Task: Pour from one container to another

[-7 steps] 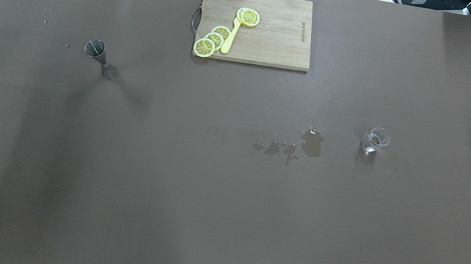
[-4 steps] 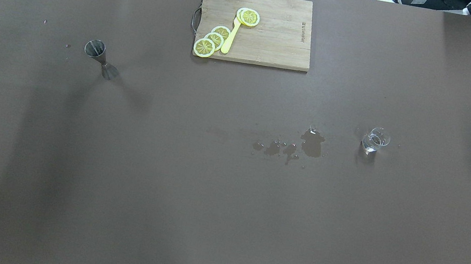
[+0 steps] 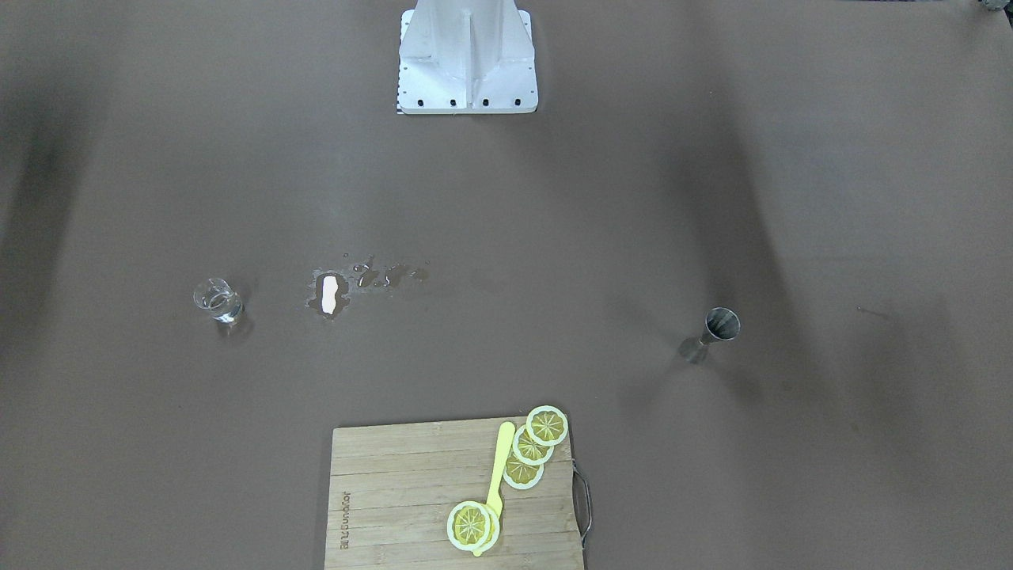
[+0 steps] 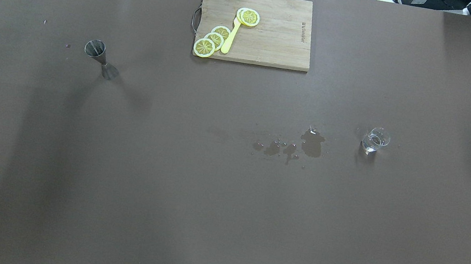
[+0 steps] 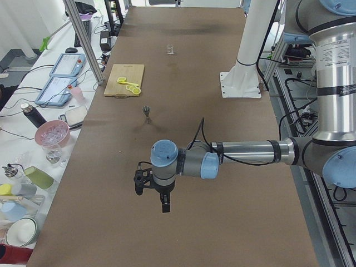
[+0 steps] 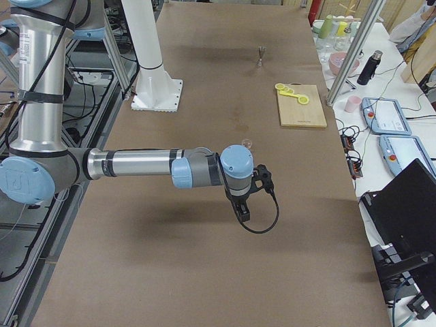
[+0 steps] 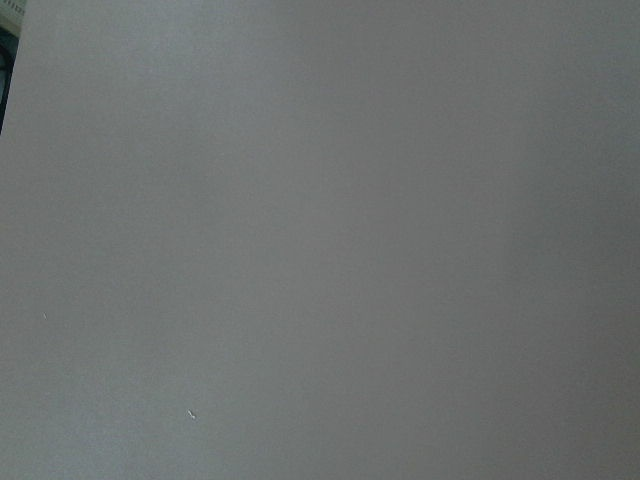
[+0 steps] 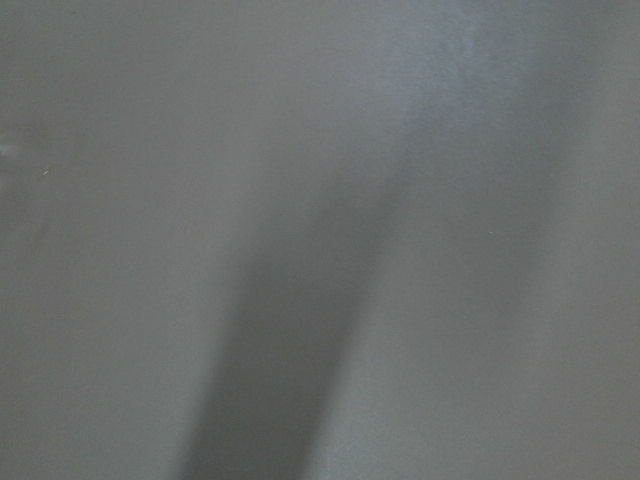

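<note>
We see the glass cup [image 4: 375, 141] upright on the bench [image 4: 207, 193] to the cutting board's [image 4: 274, 39] right and the jigger [image 4: 100, 58] upright to its left, each seemingly set for its own arm. The left gripper [image 5: 151, 189] and right gripper [image 6: 248, 197] hang well off from the board; how wide they stand we cannot tell

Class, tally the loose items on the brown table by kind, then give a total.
Glass cup: 1
Steel jigger: 1
Cutting board: 1
Yellow utensil: 1
Lemon slices: 5 (one partly under another)
Total: 9
</note>
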